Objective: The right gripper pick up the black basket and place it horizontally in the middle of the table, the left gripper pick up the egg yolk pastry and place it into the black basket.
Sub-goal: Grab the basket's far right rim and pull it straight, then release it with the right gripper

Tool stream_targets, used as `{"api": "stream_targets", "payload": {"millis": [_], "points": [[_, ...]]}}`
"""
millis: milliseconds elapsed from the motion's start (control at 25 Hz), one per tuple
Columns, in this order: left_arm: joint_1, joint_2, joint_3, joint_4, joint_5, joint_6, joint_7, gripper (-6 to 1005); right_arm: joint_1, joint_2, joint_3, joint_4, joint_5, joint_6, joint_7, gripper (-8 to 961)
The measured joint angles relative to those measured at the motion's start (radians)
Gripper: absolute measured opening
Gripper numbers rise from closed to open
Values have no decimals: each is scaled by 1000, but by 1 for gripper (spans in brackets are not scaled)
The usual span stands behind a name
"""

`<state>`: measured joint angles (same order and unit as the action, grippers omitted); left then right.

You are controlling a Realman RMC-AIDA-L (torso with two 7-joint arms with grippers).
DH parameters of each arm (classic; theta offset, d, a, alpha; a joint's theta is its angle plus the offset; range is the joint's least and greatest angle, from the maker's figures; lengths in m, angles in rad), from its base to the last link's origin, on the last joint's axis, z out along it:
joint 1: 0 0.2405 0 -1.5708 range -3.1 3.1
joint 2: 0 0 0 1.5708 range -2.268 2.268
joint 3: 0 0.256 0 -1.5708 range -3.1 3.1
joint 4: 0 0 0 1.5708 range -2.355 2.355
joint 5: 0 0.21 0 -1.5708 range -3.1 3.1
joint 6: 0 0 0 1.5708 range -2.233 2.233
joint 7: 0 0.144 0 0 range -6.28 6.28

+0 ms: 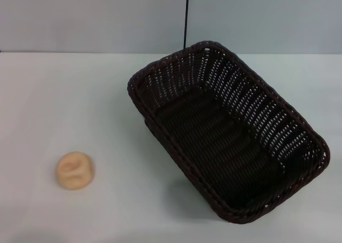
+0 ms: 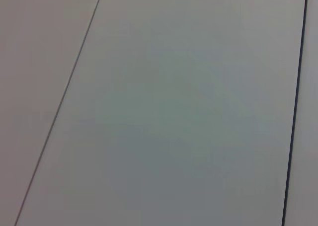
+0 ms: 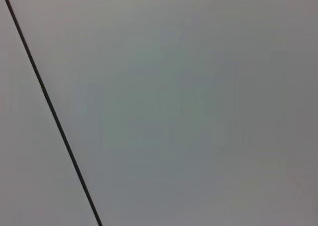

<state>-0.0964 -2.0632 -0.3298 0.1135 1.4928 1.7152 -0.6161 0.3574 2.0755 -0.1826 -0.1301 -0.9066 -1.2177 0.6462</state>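
The black basket [image 1: 227, 133], a large dark woven rectangle with a braided rim, lies on the white table [image 1: 80, 99] right of centre, turned diagonally with its empty inside facing up. The egg yolk pastry [image 1: 75, 170], a small round tan bun with a creased top, sits alone on the table at the near left, well apart from the basket. Neither gripper shows in the head view. Both wrist views show only a plain pale surface crossed by thin lines, two in the left view and one in the right.
A pale wall runs behind the table's far edge, with a thin dark vertical seam [image 1: 186, 18] above the basket. White tabletop lies between the pastry and the basket.
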Motion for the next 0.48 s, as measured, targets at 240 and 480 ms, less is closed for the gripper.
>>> {"api": "stream_targets", "payload": {"millis": [240, 480], "points": [[1, 0, 4, 0, 5, 3, 5, 667, 5, -1, 0, 0, 0, 4, -4, 564], [1, 0, 4, 0, 6, 4, 1, 667, 8, -3, -26, -5, -4, 6, -2, 563]]}}
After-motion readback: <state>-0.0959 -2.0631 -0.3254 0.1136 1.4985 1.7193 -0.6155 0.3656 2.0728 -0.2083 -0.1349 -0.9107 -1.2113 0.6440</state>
